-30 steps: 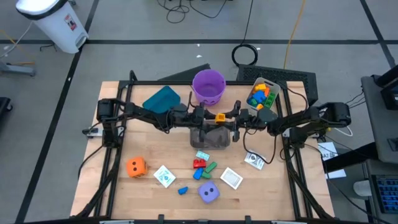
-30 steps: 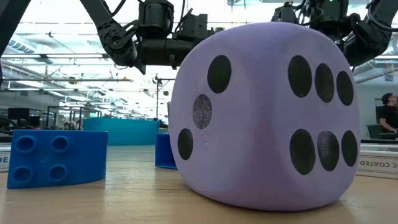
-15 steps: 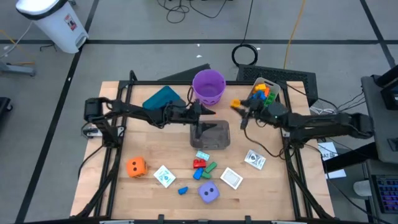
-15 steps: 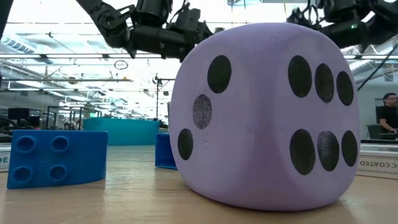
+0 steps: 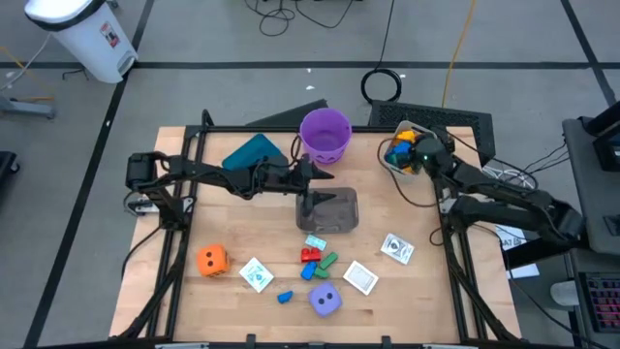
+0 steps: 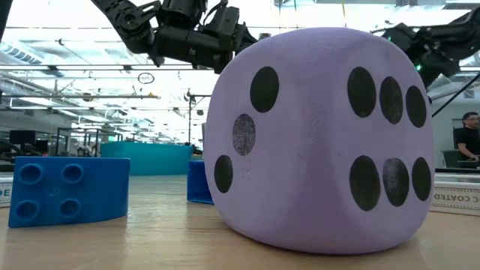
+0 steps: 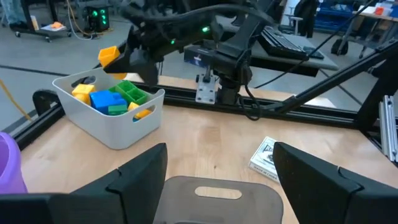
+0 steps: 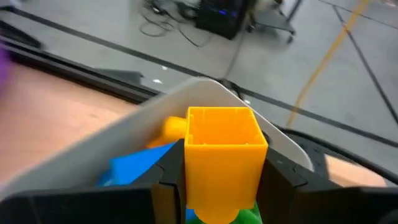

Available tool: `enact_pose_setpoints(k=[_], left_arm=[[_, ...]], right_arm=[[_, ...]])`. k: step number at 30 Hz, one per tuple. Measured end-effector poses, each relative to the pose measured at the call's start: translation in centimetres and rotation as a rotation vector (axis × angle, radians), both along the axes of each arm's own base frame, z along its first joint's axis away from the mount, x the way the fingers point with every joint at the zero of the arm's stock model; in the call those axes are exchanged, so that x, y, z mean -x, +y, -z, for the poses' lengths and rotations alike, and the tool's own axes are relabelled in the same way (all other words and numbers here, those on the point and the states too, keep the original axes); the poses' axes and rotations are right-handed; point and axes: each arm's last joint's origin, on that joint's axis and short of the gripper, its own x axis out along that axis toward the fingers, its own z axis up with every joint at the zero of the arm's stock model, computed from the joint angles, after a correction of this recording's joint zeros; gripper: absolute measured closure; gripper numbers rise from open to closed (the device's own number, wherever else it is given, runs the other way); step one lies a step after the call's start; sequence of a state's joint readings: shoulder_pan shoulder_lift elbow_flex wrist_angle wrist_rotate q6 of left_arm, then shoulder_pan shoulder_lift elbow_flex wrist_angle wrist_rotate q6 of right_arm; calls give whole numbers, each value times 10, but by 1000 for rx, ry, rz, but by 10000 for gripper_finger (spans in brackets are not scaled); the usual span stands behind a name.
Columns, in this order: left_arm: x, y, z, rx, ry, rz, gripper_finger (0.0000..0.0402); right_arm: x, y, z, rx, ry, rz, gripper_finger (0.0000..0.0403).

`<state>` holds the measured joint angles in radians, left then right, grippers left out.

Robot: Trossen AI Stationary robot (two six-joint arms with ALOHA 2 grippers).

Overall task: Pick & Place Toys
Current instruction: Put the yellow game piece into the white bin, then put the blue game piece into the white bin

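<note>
Tabletop largely hidden low by purple die (image 6: pixel 319 142); right jaws clamp orange block (image 8: pixel 222 162), left jaws parted.

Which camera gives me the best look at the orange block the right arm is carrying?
Right wrist view: the orange block is large and central, pinched between the right gripper's fingers above the white tub. Left wrist view shows it small, far off. High view hides it under the arm; low view misses it.

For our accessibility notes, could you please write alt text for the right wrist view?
The right gripper jaws hold an orange block just above a white tub that already contains blue, yellow and green blocks. Behind the tub are the table edge and a grey floor with cables.
</note>
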<state>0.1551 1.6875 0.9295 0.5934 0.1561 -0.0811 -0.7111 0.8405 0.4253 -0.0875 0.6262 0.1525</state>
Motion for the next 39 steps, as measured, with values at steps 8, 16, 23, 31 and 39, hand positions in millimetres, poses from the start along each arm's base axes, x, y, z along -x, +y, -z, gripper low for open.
enact_pose_setpoints(k=[8,16,23,31,39], left_arm=[[0,0,0,0,0,-1,105],[0,0,0,-6,0,0,105],[0,0,0,18,0,-5,105],[0,1,0,26,0,-9,105],[0,1,1,28,13,-9,105]], right_arm=[[7,-12,19,96,8,65,255],[11,-7,31,209,8,26,202],[8,-4,29,222,4,-7,163],[-13,7,13,129,-252,-410,152],[-44,39,-16,-44,-569,-1106,159]])
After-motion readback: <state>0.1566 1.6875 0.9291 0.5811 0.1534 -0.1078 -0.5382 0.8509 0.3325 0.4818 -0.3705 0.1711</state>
